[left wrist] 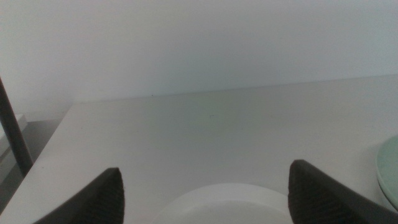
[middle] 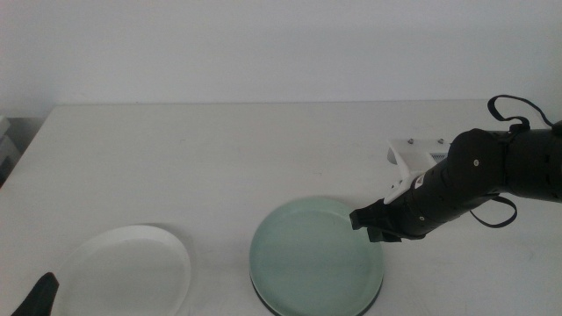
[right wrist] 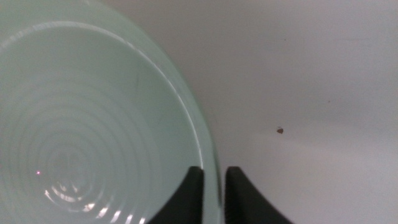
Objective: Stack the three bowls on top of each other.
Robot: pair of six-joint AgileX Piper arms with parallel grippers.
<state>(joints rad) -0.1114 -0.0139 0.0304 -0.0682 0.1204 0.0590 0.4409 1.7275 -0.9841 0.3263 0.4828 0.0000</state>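
Observation:
The pale mint green bowl (middle: 316, 259) sits near the table's front middle. A thin dark rim under it is the grey bowl (middle: 257, 291). My right gripper (middle: 369, 224) comes in from the right and is shut on the green bowl's right rim. In the right wrist view that rim (right wrist: 211, 155) runs between the nearly closed jaws of the right gripper (right wrist: 214, 171). The white bowl (middle: 123, 268) lies alone at the front left. My left gripper (middle: 39, 294) waits raised at the front left corner, open, with the white bowl (left wrist: 224, 202) just ahead of it.
The white table (middle: 219, 158) stretches back to a plain wall. Its left edge (middle: 26, 145) has grey items beyond it. A small dark speck (right wrist: 280, 130) marks the tabletop beside the green bowl.

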